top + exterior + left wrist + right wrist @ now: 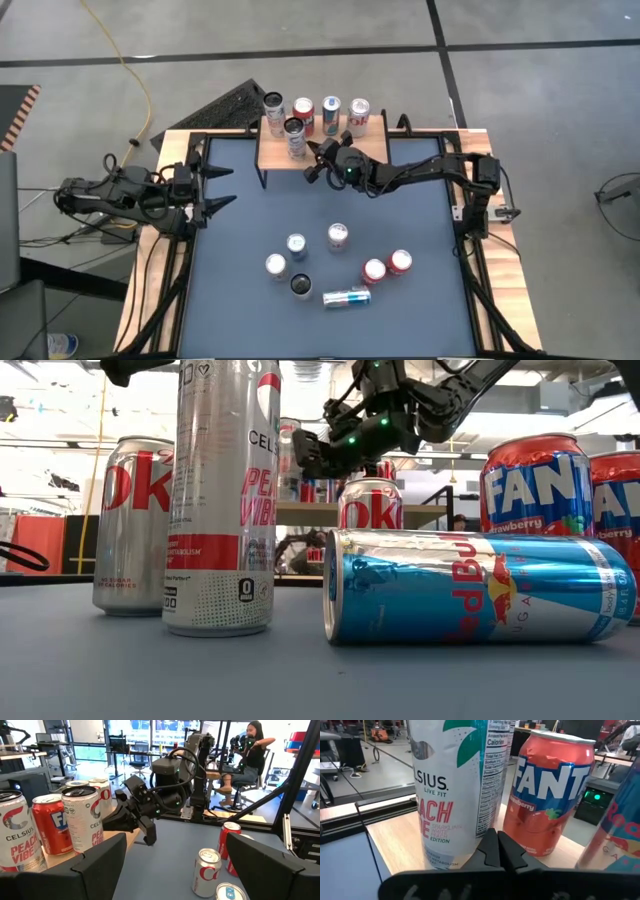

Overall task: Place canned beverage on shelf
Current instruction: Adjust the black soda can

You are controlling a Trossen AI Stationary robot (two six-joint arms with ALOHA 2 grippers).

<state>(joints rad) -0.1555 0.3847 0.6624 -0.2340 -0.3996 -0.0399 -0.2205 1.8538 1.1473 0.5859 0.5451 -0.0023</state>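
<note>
Celsius can (pixel 294 137) stands upright on shelf (pixel 372 149), beside closed, empty right pincer (pixel 316 160).

The shelf (pixel 322 152) is a small light-wood top on thin black legs at the table's 12 o'clock edge. Five cans stand upright on it: four in a back row, and a tall white Celsius can (pixel 294 137) in front at the 9 o'clock end. Seven more cans (pixel 337 236) wait mid-table; a blue one (pixel 346 297) lies flat.
</note>
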